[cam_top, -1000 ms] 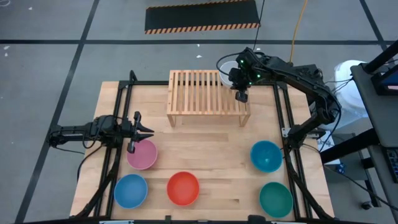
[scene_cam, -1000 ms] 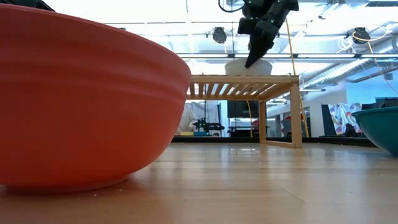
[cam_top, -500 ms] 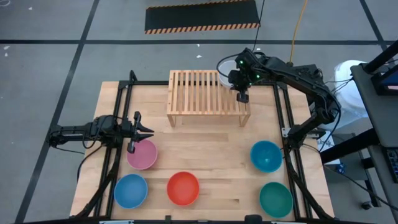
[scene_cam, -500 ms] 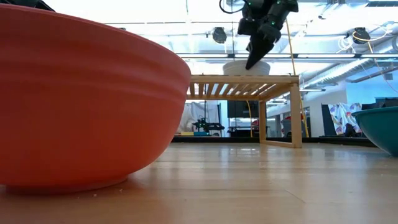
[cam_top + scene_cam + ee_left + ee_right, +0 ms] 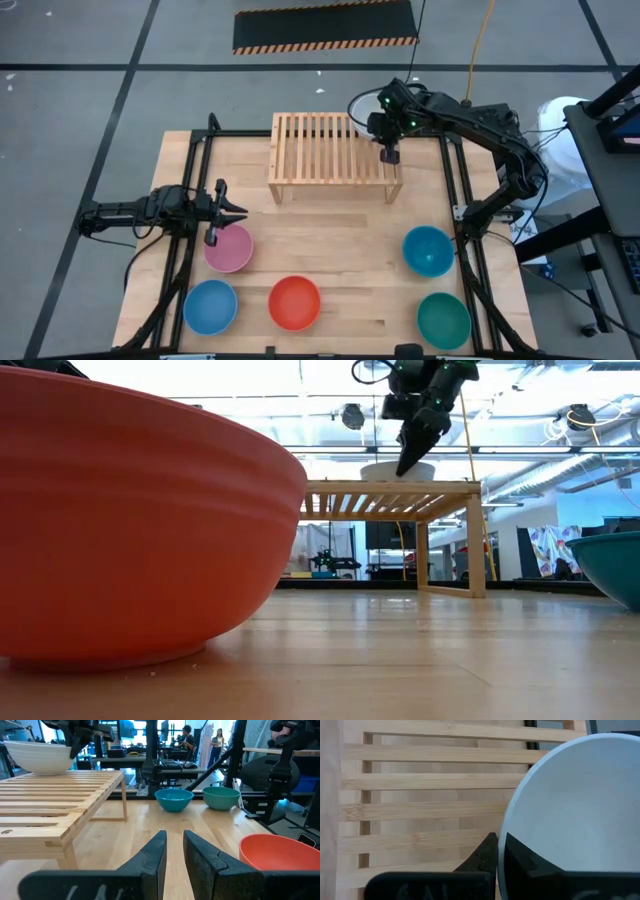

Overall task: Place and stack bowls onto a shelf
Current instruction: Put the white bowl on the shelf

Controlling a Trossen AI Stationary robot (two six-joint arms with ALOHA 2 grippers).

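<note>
My right gripper (image 5: 388,151) is shut on the white bowl (image 5: 360,103) over the far right corner of the light-wood slatted shelf (image 5: 320,150). In the low view the bowl (image 5: 397,471) sits level at the shelf top (image 5: 390,488); whether it rests on the shelf I cannot tell. My left gripper (image 5: 240,211) waits at the table's left, just beyond the pink bowl (image 5: 228,250), with its fingers (image 5: 155,855) close together and empty. The blue (image 5: 210,306), red (image 5: 294,303), teal-blue (image 5: 428,250) and green (image 5: 443,320) bowls stand on the tabletop. My right gripper pinches the white bowl's rim (image 5: 503,845) on its near side, one finger inside the bowl and one outside. The fingers (image 5: 408,452) come from above, pointing down. The bowl stays level with its mouth up, at the height of the shelf top.
The shelf's slats (image 5: 420,810) beside the white bowl are bare. Black frame rails (image 5: 195,180) run along both sides of the table. The red bowl (image 5: 130,530) fills the low view's left. People show in the room beyond (image 5: 187,735).
My right gripper has sunk a little with the white bowl, which now sits lower against the shelf top.
</note>
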